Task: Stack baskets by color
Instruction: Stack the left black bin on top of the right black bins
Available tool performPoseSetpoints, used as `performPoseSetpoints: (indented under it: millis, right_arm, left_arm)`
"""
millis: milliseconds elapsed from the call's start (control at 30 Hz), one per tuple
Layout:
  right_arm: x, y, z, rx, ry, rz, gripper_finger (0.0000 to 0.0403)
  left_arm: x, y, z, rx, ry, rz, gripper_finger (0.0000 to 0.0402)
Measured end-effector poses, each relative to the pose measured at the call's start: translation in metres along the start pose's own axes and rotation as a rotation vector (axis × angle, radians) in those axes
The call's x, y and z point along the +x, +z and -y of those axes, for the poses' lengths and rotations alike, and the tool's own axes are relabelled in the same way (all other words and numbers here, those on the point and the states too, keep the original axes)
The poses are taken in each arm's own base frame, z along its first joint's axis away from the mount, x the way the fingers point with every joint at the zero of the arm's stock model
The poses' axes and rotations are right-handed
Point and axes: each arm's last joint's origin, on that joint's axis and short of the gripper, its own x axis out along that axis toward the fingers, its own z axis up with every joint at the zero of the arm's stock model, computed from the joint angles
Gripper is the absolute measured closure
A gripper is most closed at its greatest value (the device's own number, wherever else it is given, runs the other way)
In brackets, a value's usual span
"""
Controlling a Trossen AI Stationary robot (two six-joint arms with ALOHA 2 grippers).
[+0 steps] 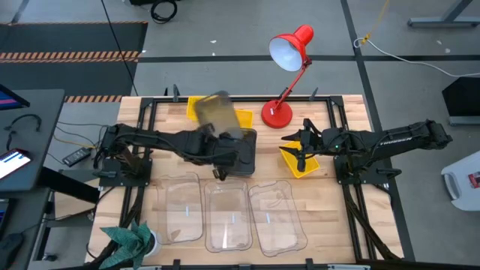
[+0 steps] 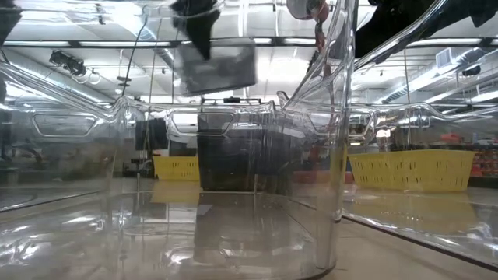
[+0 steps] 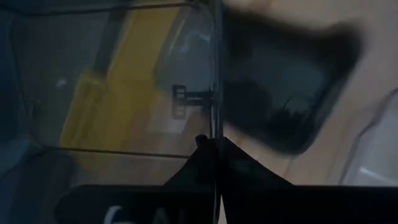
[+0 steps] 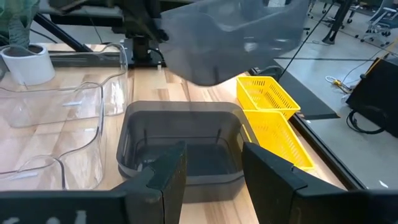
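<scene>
My left gripper (image 2: 199, 31) is shut on a smoky-grey basket (image 1: 217, 112), which hangs in the air over the table's far middle. It also shows in the low view (image 2: 216, 67) and in the right wrist view (image 4: 230, 37). A second grey basket (image 1: 241, 154) rests on its bottom on the table beneath it. Yellow baskets (image 1: 241, 118) stand at the far edge. Another yellow basket (image 1: 298, 163) lies under my right gripper (image 4: 211, 167), which is open with nothing between its fingers and faces the grey basket on the table (image 4: 180, 149). My left gripper pinches one wall of the lifted grey basket at its rim (image 3: 216, 127), with one finger on either side of the thin wall. The fingers slant down from the table's left side. The basket is lifted clear and hangs slightly tilted below the fingers (image 2: 208, 48).
Three clear baskets (image 1: 184, 210) (image 1: 229, 219) (image 1: 279, 217) stand side by side along the near edge. A red desk lamp (image 1: 289, 67) stands at the far edge. A green plant in a white pot (image 1: 135, 241) sits at the near left corner.
</scene>
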Motion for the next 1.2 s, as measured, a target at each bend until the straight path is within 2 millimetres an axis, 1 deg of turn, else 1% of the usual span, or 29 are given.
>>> performPoseSetpoints:
  millis: [133, 233, 333, 433, 567, 800, 900, 1067, 1200]
  right_arm:
    - [0.000, 0.000, 0.000, 0.016, 0.000, -0.001, 0.0243]
    - [-0.002, 0.000, 0.000, 0.016, 0.003, -0.002, 0.0243]
    - [-0.008, 0.001, 0.000, 0.022, -0.007, 0.012, 0.0243]
    - [-0.016, 0.003, 0.000, 0.031, -0.020, 0.027, 0.0243]
    - [-0.022, 0.004, -0.003, 0.036, 0.004, 0.036, 0.0243]
    - [-0.024, 0.003, -0.009, 0.034, 0.038, 0.033, 0.0243]
    - [-0.024, 0.003, -0.011, 0.039, 0.045, 0.030, 0.0243]
    - [-0.025, 0.000, -0.014, 0.047, 0.048, 0.009, 0.0243]
    - [-0.025, -0.001, -0.016, 0.049, 0.058, 0.001, 0.0243]
  left_arm:
    - [-0.003, 0.009, 0.012, 0.065, -0.070, 0.101, 0.0393]
    - [-0.004, 0.012, 0.021, 0.107, -0.126, 0.132, 0.0392]
    - [-0.001, 0.014, 0.028, 0.107, -0.191, 0.142, 0.0392]
    - [0.010, 0.010, 0.037, 0.129, -0.250, 0.083, 0.0392]
    - [0.027, 0.006, 0.048, 0.156, -0.266, 0.005, 0.0392]
    - [0.051, -0.001, 0.063, 0.242, -0.300, -0.130, 0.0391]
    - [0.055, -0.004, 0.065, 0.261, -0.294, -0.167, 0.0391]
    - [0.057, -0.003, 0.066, 0.237, -0.314, -0.171, 0.0389]
    - [0.057, -0.003, 0.066, 0.225, -0.308, -0.169, 0.0364]
